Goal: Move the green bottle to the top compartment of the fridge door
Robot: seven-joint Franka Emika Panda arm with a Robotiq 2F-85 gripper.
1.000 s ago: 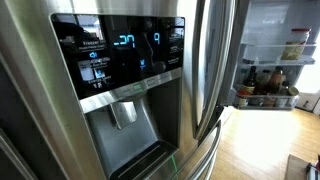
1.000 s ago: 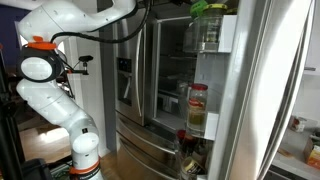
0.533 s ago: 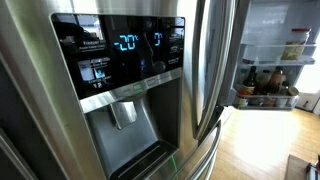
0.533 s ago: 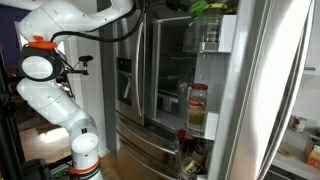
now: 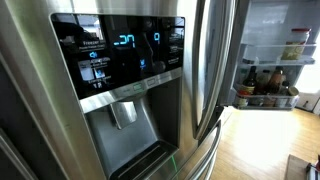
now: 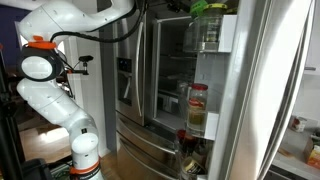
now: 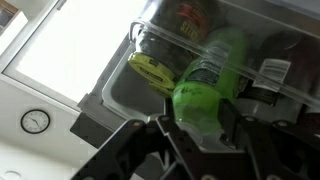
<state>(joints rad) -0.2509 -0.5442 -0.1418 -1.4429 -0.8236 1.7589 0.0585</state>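
Note:
The green bottle (image 7: 208, 78) is lime green and sits between my jaws in the wrist view, its neck pointing into a translucent bin. My gripper (image 7: 200, 122) is closing on its body. In an exterior view the bottle (image 6: 201, 8) is at the very top of the white fridge door (image 6: 222, 90), just above the top compartment (image 6: 206, 36), and my gripper (image 6: 183, 5) is mostly cut off by the frame edge. I cannot tell whether the bottle rests on the bin. In the exterior view of the dispenser panel, the bottle and gripper do not show.
A dark jar with a yellow lid (image 7: 152, 70) lies in the bin beside the bottle. A red-lidded jar (image 6: 198, 106) stands on a lower door shelf. The stainless door with the blue-lit dispenser (image 5: 120, 60) fills an exterior view, with dark bottles (image 5: 262, 82) on shelves behind.

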